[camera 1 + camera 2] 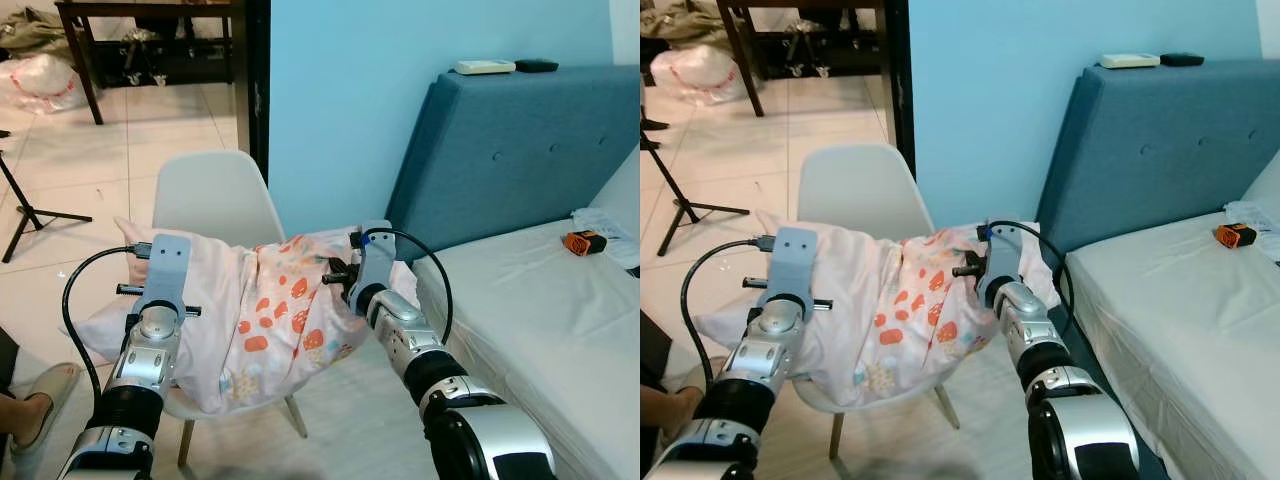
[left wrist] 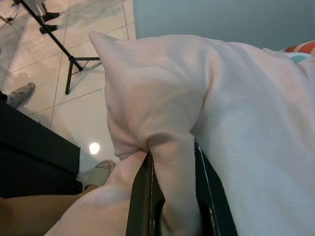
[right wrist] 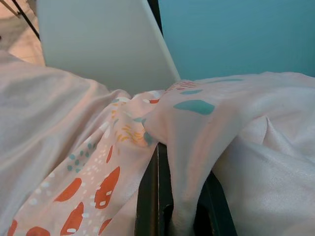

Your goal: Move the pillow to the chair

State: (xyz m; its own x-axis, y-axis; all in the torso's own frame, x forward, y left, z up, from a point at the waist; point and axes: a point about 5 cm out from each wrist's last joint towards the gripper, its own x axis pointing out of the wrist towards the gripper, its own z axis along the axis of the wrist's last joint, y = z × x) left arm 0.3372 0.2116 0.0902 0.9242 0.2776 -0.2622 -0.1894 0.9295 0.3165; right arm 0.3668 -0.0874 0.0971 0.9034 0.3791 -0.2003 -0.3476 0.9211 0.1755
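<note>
A bed (image 1: 560, 330) with a white sheet and a blue padded headboard (image 1: 520, 150) stands on the robot's right against a light blue wall (image 1: 350, 90). On top of the headboard lie a white remote (image 1: 485, 67) and a dark one (image 1: 537, 65). No writing can be read on either.

A white chair (image 1: 215, 195) stands just left of the bed on the tiled floor (image 1: 60, 160). The pillow (image 1: 260, 310) is held up over its seat, pale pink with a patch of orange and teal print, its corners hanging over the seat's edges.

The left gripper (image 2: 170, 196) is at the pillow's left end, its fingers (image 2: 140, 196) pinched on a fold of the plain pink cloth. The right gripper (image 3: 182, 206) is at the pillow's right end by the bed, clamped on a fold of the printed cloth.

A table (image 1: 150, 40) and a plastic bag (image 1: 40, 80) stand farther back, with a tripod leg (image 1: 30, 215) at left. A person's sandalled foot (image 1: 35, 405) rests on the floor. A small orange object (image 1: 583, 241) lies on the bed.
</note>
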